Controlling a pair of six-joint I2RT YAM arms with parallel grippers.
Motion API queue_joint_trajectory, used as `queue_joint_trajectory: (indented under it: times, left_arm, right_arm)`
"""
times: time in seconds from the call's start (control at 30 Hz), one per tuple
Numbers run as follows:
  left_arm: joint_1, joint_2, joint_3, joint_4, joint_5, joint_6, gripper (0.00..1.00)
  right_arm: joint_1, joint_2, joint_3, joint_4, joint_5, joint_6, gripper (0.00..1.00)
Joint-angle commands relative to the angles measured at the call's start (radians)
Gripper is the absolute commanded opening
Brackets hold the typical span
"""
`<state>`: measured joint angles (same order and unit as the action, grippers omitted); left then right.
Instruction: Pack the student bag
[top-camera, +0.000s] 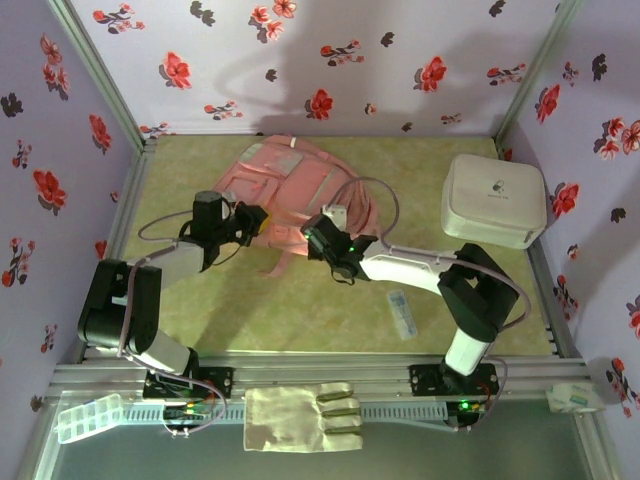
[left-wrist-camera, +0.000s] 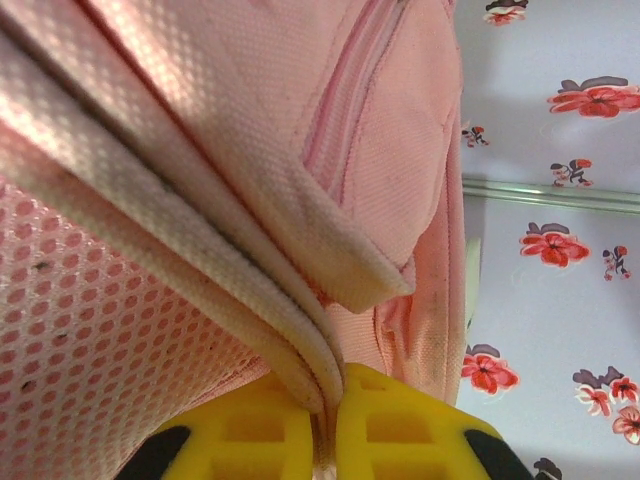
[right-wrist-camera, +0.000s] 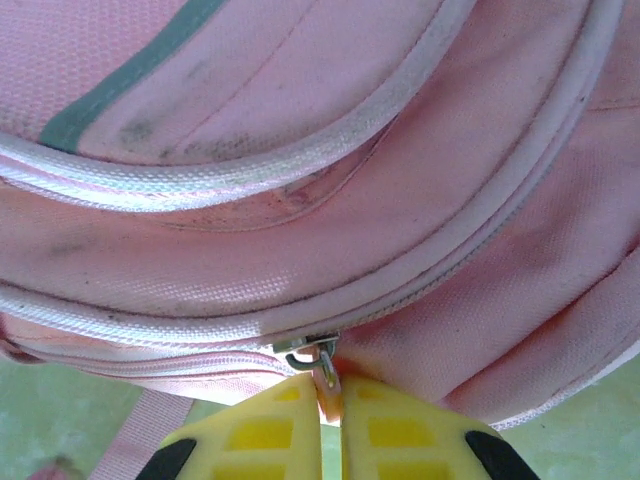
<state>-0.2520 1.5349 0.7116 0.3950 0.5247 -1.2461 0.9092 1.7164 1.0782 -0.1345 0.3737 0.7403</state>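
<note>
The student bag (top-camera: 290, 180), pink with light trim, lies at the back middle of the table. My left gripper (top-camera: 257, 221) is at its left side. In the left wrist view its yellow fingers (left-wrist-camera: 400, 425) are shut on a fold of the bag's pale edge trim (left-wrist-camera: 300, 360), with pink mesh to the left. My right gripper (top-camera: 318, 236) is at the bag's near right edge. In the right wrist view the gripper (right-wrist-camera: 331, 415) is shut on the orange zipper pull (right-wrist-camera: 330, 395) hanging from the metal slider (right-wrist-camera: 305, 348) on the student bag (right-wrist-camera: 320, 150).
A white rounded hard box (top-camera: 493, 200) stands at the back right. A small pale oblong item (top-camera: 402, 312) lies on the mat near the right arm. A cloth glove (top-camera: 305, 418) and a clear plastic case (top-camera: 88, 417) rest on the front rail. Floral walls enclose three sides.
</note>
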Motion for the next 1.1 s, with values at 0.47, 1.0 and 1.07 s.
queue_joint_trajectory:
  times: [0.47, 1.0, 1.07]
  left_arm:
    - [0.021, -0.005, 0.025, 0.019, 0.019, 0.056, 0.0]
    - [0.041, -0.001, 0.028, -0.003, 0.018, 0.074, 0.0]
    - [0.046, 0.001, 0.028, -0.011, 0.016, 0.082, 0.0]
  right_arm:
    - [-0.065, 0.038, 0.085, -0.054, -0.12, -0.202, 0.27]
    - [-0.073, -0.012, 0.068, -0.132, 0.116, -0.12, 0.11]
    - [-0.078, -0.014, 0.076, -0.184, 0.159, -0.114, 0.11]
